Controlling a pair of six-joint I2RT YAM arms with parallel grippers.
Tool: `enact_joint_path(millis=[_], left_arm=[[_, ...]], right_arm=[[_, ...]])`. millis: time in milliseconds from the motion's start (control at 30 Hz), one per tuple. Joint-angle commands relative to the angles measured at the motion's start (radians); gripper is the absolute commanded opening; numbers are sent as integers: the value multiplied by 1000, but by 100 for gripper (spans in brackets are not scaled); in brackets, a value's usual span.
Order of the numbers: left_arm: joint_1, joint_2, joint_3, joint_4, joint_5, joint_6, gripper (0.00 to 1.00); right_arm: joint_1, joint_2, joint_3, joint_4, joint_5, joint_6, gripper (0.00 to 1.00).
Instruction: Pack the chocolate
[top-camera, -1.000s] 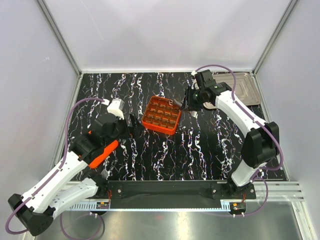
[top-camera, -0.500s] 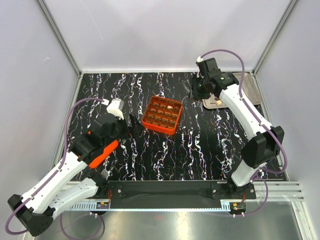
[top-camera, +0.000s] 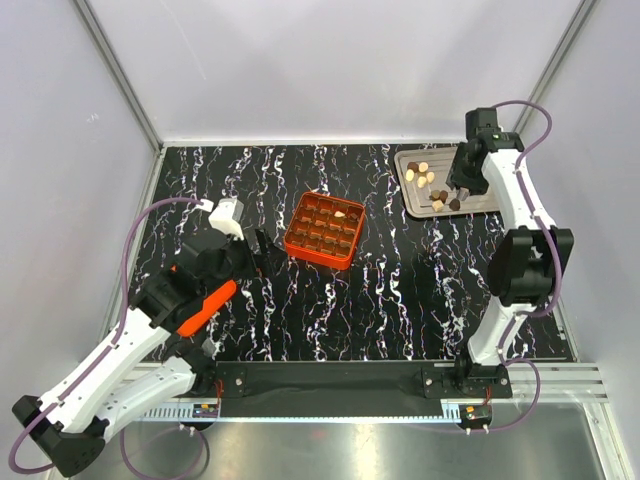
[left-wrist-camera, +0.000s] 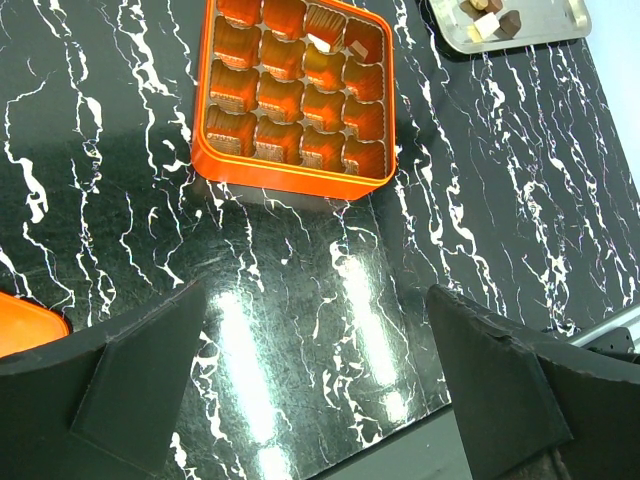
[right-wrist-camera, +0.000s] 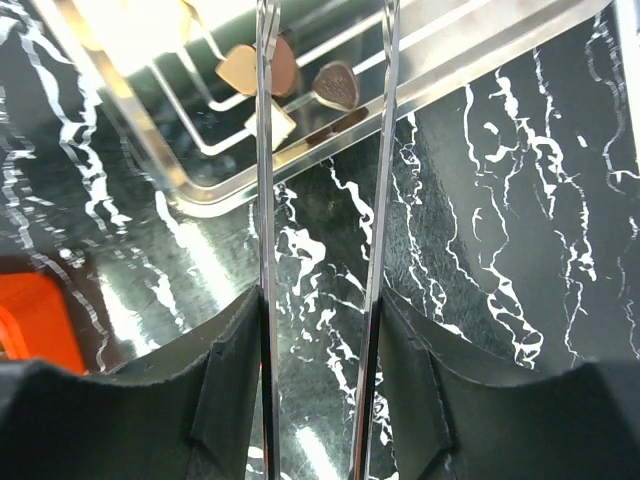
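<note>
Several chocolate pieces (top-camera: 432, 190) lie on the tray (top-camera: 412, 197) at the desk's far right corner. The right end effector (top-camera: 457, 192) hangs over them, blades parted and empty, likely to fetch one. The left end effector (top-camera: 261, 248) gapes idle.

A black marble-patterned table (top-camera: 380, 300) sits enclosed by plain white walls (top-camera: 330, 70) with aluminium corner posts (top-camera: 118, 75).

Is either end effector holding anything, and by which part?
Nothing: left end effector open over the table; right end effector open at the tray, no chocolate between its fingers.
</note>
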Motion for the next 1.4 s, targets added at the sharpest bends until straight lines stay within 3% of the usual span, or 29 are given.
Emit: enact_joint_path(millis=[0,1133,1367], left_arm=[[-1,-4,22,17,-8,5,99],[-1,47,13,38,-14,7,99],[-1,54,16,40,-15,8,99]], right_arm=[[-6,33,57,28,10,-6,54],[-92,170,-40,204,-92,35,55],[-99,181,-43,207,-105,32,49]])
